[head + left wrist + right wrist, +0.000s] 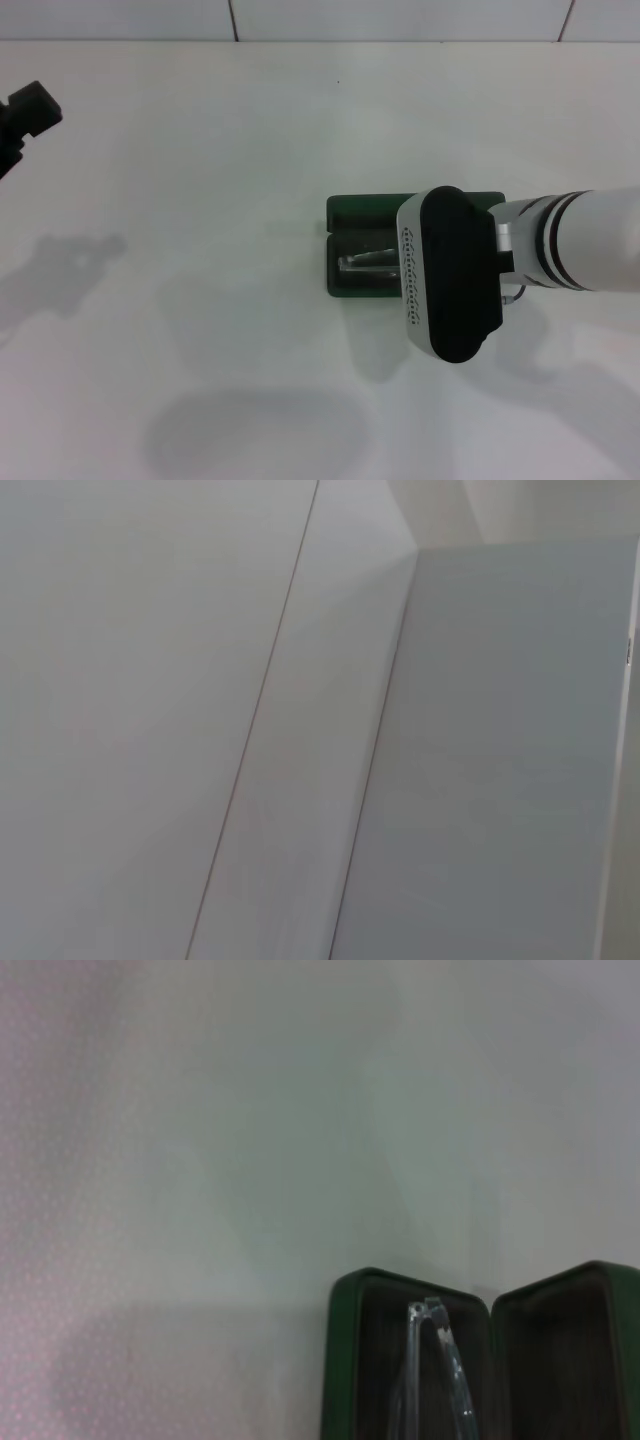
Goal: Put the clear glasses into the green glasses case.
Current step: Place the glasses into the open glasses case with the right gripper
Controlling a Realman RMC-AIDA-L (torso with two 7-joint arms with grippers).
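Open green glasses case at four o'clock on the table, clear glasses already lying inside. Right gripper above, grip hidden. Left gripper parked at ten o'clock.

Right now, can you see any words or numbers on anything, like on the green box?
There is no writing that can be read.
The green glasses case lies open on the white table, and its outer lid does not show.
The clear glasses inside it bear no mark.
The right hand's casing over the case has only a row of tiny dots, no letters.
The left hand shows none.
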